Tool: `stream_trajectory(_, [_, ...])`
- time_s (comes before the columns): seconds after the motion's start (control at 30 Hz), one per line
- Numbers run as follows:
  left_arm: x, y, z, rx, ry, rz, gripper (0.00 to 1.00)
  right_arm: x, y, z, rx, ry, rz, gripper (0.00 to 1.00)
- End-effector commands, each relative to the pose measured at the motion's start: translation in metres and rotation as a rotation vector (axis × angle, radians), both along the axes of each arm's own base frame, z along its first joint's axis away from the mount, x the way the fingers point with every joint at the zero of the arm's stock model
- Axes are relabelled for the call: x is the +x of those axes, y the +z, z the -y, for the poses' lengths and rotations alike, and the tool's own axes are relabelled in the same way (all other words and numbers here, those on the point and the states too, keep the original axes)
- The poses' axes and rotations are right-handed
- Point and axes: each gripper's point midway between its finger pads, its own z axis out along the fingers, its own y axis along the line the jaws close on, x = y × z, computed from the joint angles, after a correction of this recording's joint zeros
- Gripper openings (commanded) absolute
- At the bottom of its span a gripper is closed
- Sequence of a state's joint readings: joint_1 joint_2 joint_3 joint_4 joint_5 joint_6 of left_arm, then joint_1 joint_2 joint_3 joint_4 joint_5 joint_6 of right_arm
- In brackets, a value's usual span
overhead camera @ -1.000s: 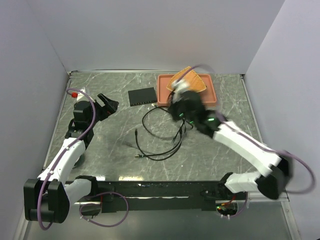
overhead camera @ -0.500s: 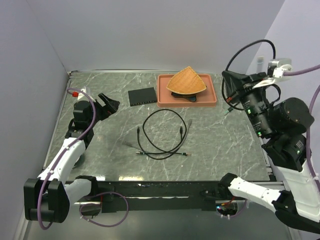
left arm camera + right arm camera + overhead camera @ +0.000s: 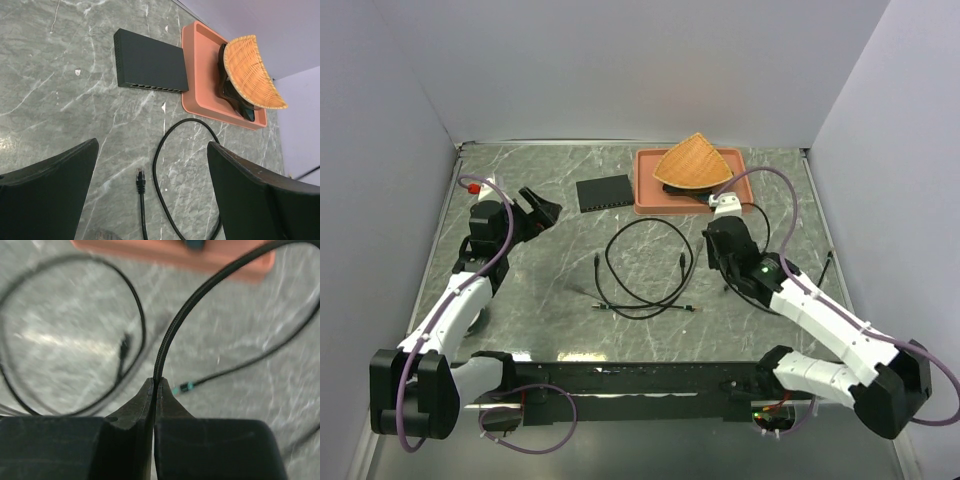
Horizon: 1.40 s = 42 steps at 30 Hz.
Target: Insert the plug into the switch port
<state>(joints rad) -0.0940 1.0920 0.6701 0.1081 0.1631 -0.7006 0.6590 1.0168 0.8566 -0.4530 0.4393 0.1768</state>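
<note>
The flat black switch box [image 3: 604,192] lies left of the terracotta tray, with its row of switch ports [image 3: 152,88] on the long edge facing me. A black cable [image 3: 645,262] is looped on the marble. One plug [image 3: 140,176] lies below the box and the other plug [image 3: 124,345] lies nearer my right arm. My left gripper [image 3: 152,145] is open and hovers to the left of the first plug, holding nothing. My right gripper [image 3: 156,382] is shut, well above the table beside the loop. A dark braided cable [image 3: 172,335] rises from between its fingertips, apparently pinched.
The terracotta tray [image 3: 745,196] at the back holds a wicker basket [image 3: 693,165] over a dark object. A thin lead with a teal band [image 3: 185,387] lies past the right gripper. Another thin lead [image 3: 645,306] lies in front of the loop. Walls enclose the table on three sides.
The right arm was blurred by the tray a second ago, then raised high at the right. Now it is lower, beside the loop. The left arm has not moved.
</note>
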Motion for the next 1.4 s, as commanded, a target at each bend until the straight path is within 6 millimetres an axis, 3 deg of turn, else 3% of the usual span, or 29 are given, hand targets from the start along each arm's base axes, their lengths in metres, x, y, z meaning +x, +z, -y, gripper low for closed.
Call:
stream_trajectory(0.0, [0.008, 0.029, 0.005, -0.019, -0.021, 0.077, 0.96, 0.019, -0.004, -0.004, 0.084, -0.072, -0.006, 0.00])
stream_trajectory(0.1, [0.007, 0.030, 0.004, -0.014, -0.018, 0.076, 0.96, 0.024, -0.024, -0.014, 0.057, -0.048, -0.087, 0.00])
stream_trajectory(0.2, [0.007, 0.029, 0.002, -0.007, -0.010, 0.073, 0.96, 0.030, -0.037, -0.016, 0.022, -0.074, -0.149, 0.21])
stream_trajectory(0.23, [0.007, 0.030, 0.002, -0.006, -0.009, 0.075, 0.96, 0.034, -0.034, -0.020, 0.023, -0.071, -0.150, 0.36])
stream_trajectory(0.27, [0.007, 0.029, 0.001, 0.000, -0.009, 0.070, 0.96, 0.035, -0.037, -0.024, 0.019, -0.055, -0.167, 0.41])
stream_trajectory(0.3, [0.007, 0.029, 0.001, 0.002, -0.006, 0.069, 0.96, 0.036, -0.035, -0.027, 0.024, -0.048, -0.168, 0.48])
stream_trajectory(0.33, [0.007, 0.029, 0.001, 0.004, -0.007, 0.068, 0.96, 0.038, -0.030, -0.031, 0.037, -0.032, -0.159, 0.60])
stream_trajectory(0.4, [0.008, 0.027, 0.001, 0.006, -0.009, 0.066, 0.96, 0.038, -0.025, -0.041, 0.065, 0.014, -0.156, 0.73])
stream_trajectory(0.43, [0.009, 0.026, 0.001, 0.007, -0.009, 0.063, 0.96, 0.040, -0.020, -0.046, 0.083, 0.034, -0.144, 0.84])
stream_trajectory(0.53, [0.010, 0.023, 0.003, 0.005, -0.018, 0.053, 0.96, 0.041, -0.012, -0.064, 0.118, 0.110, -0.131, 0.97])
stream_trajectory(0.63, [0.012, 0.022, 0.003, 0.005, -0.019, 0.052, 0.96, 0.034, -0.014, -0.095, 0.118, 0.240, -0.148, 0.98])
stream_trajectory(0.83, [0.015, 0.014, 0.005, 0.001, -0.026, 0.031, 0.96, 0.011, -0.047, -0.171, 0.071, 0.431, -0.247, 0.97])
stream_trajectory(0.87, [0.015, 0.014, 0.004, 0.004, -0.024, 0.028, 0.96, 0.008, -0.063, -0.181, 0.055, 0.450, -0.286, 0.96])
stream_trajectory(1.07, [0.015, 0.012, -0.001, 0.028, -0.002, 0.016, 0.96, -0.004, -0.104, -0.219, 0.072, 0.535, -0.407, 0.89])
stream_trajectory(1.23, [0.015, 0.012, -0.004, 0.042, 0.011, 0.015, 0.96, -0.012, -0.129, -0.229, 0.053, 0.559, -0.466, 0.74])
stream_trajectory(1.37, [0.015, 0.013, -0.003, 0.037, 0.006, 0.017, 0.96, -0.013, -0.144, -0.230, 0.024, 0.556, -0.496, 0.40])
